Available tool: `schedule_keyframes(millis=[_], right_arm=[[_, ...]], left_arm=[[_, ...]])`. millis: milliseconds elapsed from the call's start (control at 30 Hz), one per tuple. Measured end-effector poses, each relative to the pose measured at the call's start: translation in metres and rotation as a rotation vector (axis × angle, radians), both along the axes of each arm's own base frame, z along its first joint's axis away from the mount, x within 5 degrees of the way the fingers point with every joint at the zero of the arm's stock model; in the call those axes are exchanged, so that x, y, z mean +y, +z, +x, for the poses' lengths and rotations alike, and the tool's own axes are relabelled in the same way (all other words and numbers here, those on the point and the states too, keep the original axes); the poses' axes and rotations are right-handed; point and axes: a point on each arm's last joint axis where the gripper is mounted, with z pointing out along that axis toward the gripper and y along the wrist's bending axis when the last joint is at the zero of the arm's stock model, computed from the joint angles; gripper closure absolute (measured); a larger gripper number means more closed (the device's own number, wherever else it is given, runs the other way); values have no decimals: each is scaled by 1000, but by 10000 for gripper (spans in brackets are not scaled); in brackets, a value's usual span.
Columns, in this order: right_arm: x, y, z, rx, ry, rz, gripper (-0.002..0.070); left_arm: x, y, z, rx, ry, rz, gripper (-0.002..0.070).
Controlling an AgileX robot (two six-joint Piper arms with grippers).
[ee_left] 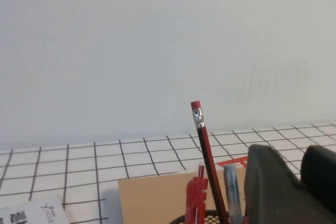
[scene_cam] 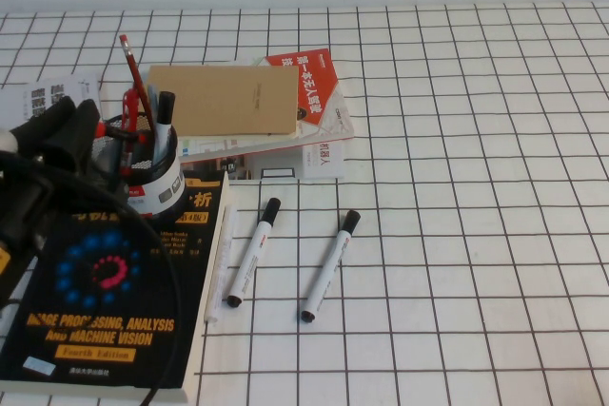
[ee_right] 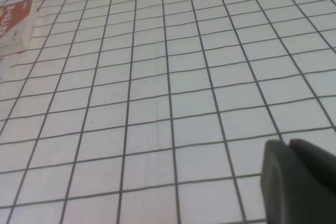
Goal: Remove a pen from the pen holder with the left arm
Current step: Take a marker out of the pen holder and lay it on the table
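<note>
A white table [scene_cam: 457, 140] covered in a black grid, seen from above. At the robot's left lies a thick black book [scene_cam: 105, 320]. The pen holder [scene_cam: 157, 183], a round black mesh cup with a white band, stands upright on the book's far end.

A red and black pencil [scene_cam: 136, 83] rises from the holder, leaning left, eraser end up. A black-capped marker [scene_cam: 165, 111] stands beside it. There is also a red plastic piece [scene_cam: 133, 135], perhaps a scissors handle; it is partly hidden.

The left gripper [scene_cam: 65, 121] sits just left of the holder, level with its rim. Its two dark fingers [ee_left: 273, 187] are drawn close together with only a thin slit between them. Whether they pinch anything cannot be made out. In the left wrist view the pencil stands just beside the gripper.

On the table to the right of the book lie a thin white pen [scene_cam: 219, 254], a first loose marker [scene_cam: 252, 252] and a second loose marker [scene_cam: 330, 265]. All three are roughly parallel, and both markers' black caps point away from the robot.

Behind the holder a brown notebook [scene_cam: 224, 100] rests on a stack that includes a red and white book [scene_cam: 319, 83]. A printed sheet [scene_cam: 57, 97] lies at the far left.

The right gripper [ee_right: 289, 148] shows only in its own wrist view, fingers pressed together, over bare grid squares.
</note>
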Motion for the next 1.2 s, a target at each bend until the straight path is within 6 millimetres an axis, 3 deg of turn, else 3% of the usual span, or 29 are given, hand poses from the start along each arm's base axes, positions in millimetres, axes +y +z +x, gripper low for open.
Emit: schedule_keyframes(millis=[233,367,533,667,867,1200], right_arm=[[0,0,0,0,0,0,693],[0,0,0,0,0,0,693],[0,0,0,0,0,0,692],[0,0,0,0,0,0,692],[0,0,0,0,0,0,693],[0,0,0,0,0,0,693]], left_arm=[[6,35,-22,44,15,131,588],[9,77,-31,72,28,226,589],[16,141,-46,101,100,198,589],[10,172,-58,162,106,179,591],[-18,171,-58,406,51,261,591],[-83,138,-18,858,-176,472,592]])
